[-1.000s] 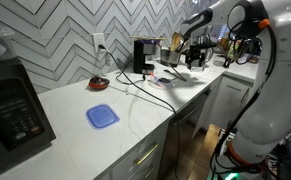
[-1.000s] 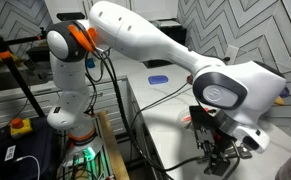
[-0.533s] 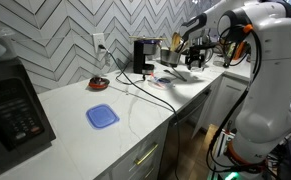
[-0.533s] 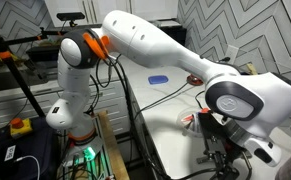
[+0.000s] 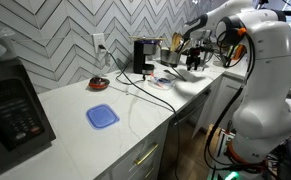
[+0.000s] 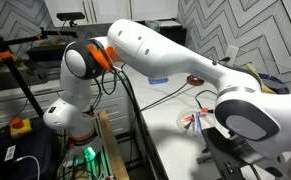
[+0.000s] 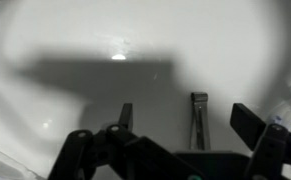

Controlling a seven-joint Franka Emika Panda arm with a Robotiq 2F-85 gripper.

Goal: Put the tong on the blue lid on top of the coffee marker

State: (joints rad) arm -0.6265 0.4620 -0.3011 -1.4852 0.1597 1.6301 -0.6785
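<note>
The blue lid [image 5: 102,116] lies flat on the white counter, well away from the arm; it also shows in an exterior view [image 6: 158,79]. The black coffee maker [image 5: 142,55] stands upright against the tiled wall. My gripper [image 5: 192,62] hangs over the far end of the counter, past the coffee maker. In the wrist view the gripper [image 7: 190,125] is open, and the metal tong [image 7: 199,120] lies on the white counter between its dark fingers. The fingers are above it and do not touch it.
A large black microwave [image 5: 10,105] stands at the near end of the counter. Cables [image 5: 150,92] run across the counter from the wall socket. Small items [image 5: 167,78] lie by the coffee maker. A bottle and clutter [image 5: 225,52] stand behind the gripper.
The arm has shifted slightly sideways and the gripper has sunk a little toward the far end of the counter. The lid and coffee maker have not moved.
</note>
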